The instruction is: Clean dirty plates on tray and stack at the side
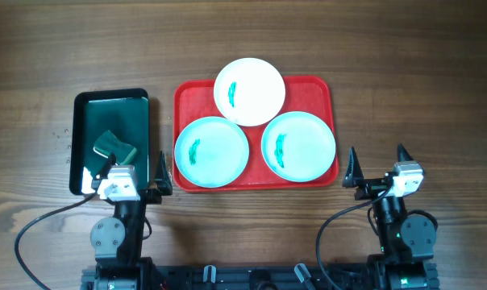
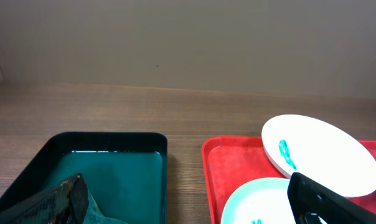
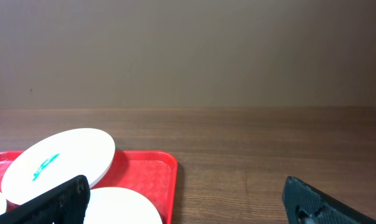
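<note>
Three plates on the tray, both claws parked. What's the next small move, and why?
Probably lower the left claw onto the sponge in the dark tray and grip it. The white plate and both aqua plates show green smears. The left and right claw are open and empty, and the sponge lies nearest the left.

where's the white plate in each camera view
Overhead: white plate top centre, overhanging the far edge of the red tray.
Left wrist: white plate at lower right.
Right wrist: white plate at lower left.
Shared landmark: the red tray beneath it, in all three.
</note>
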